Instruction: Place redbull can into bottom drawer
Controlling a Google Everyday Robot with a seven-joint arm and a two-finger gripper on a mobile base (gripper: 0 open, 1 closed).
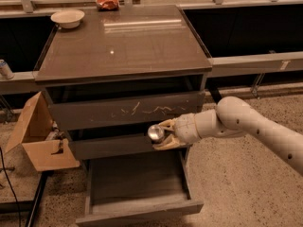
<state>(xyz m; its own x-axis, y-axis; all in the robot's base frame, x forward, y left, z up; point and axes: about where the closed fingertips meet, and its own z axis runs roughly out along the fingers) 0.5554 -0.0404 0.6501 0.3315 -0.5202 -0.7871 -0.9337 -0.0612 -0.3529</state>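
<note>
My gripper [161, 134] is shut on the redbull can [155, 133], which lies sideways in it with its shiny silver round end facing the camera. The white arm reaches in from the right. The can hangs in front of the middle drawer front [113, 147], above the back right part of the bottom drawer [137, 207]. The bottom drawer is pulled out, a wide shallow dark tray with nothing visible in it.
The cabinet top [123, 39] holds a white bowl [67, 18] and a red-orange snack bag [107, 2] at the back. The white-scratched drawer front [125, 111] is above my gripper. An open cardboard box [40, 136] stands on the floor at the left.
</note>
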